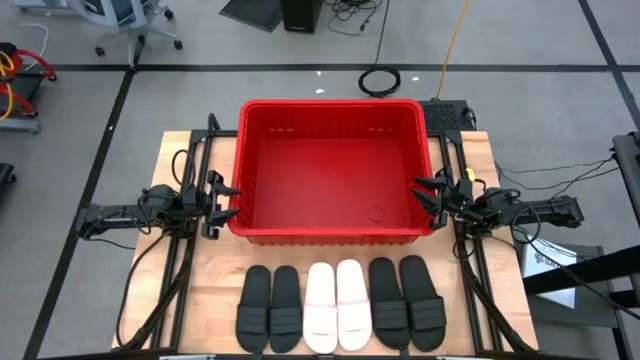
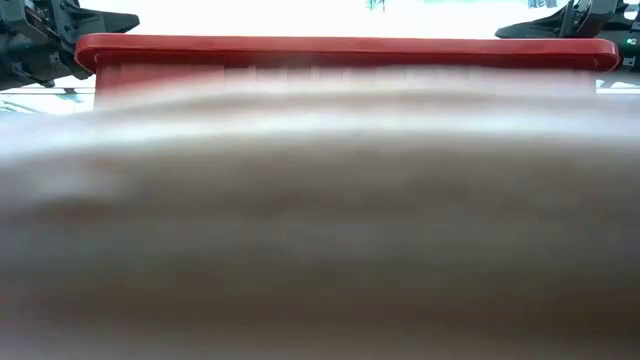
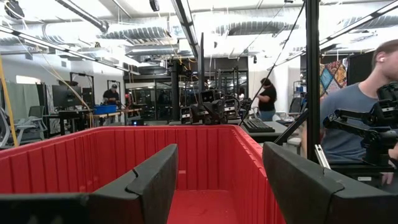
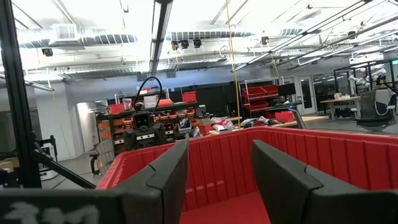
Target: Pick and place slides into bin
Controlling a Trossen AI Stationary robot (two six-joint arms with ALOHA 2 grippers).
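Note:
The red bin (image 1: 335, 170) stands in the middle of the table, with nothing in it. Six slides lie side by side on their soles along the near edge: a black pair (image 1: 270, 308) at the left, a pale pair (image 1: 336, 305) in the middle, a black pair (image 1: 407, 302) at the right. My left gripper (image 1: 226, 198) is open beside the bin's left wall. My right gripper (image 1: 428, 193) is open at the bin's right wall. Both wrist views look over the rim into the bin (image 3: 205, 168) (image 4: 249, 174).
Black metal frames (image 1: 190, 260) run along both sides of the wooden table (image 1: 215, 275). A pale blur close to the lens fills most of the low view, with the bin's rim (image 2: 345, 48) above it. People stand in the room beyond the table (image 3: 364, 106).

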